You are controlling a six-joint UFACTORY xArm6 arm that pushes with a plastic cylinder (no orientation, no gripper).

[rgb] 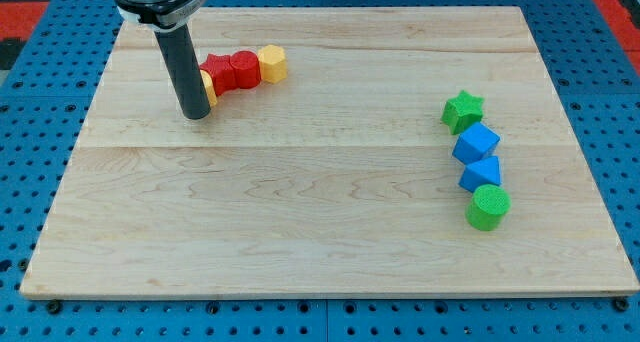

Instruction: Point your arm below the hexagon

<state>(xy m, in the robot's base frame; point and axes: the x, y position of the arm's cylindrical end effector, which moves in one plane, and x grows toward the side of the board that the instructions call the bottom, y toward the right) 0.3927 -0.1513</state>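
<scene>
Blocks sit in two groups on the pale wooden worktop (pixel 300 212). Near the view's top left runs a short row: a yellow block (pixel 208 85) mostly hidden behind the rod, two red blocks (pixel 232 70) touching each other, whose shapes I cannot settle, and a yellow hexagon-like block (pixel 273 63) at the row's right end. Well apart, at the view's right, a green star block (pixel 463 110), a blue cube-like block (pixel 476 142), a blue wedge-like block (pixel 481 173) and a green round block (pixel 488 206) form a column.

The tool is only a bare dark rod with nothing to clench; my tip (pixel 196 113) rests on the wood just below the hidden yellow block, left of the hexagon.

To do this well, I judge the tip should slide rightward, keeping below the row and clear of the red pair, and stop on bare wood directly beneath the yellow hexagon without nudging it.
</scene>
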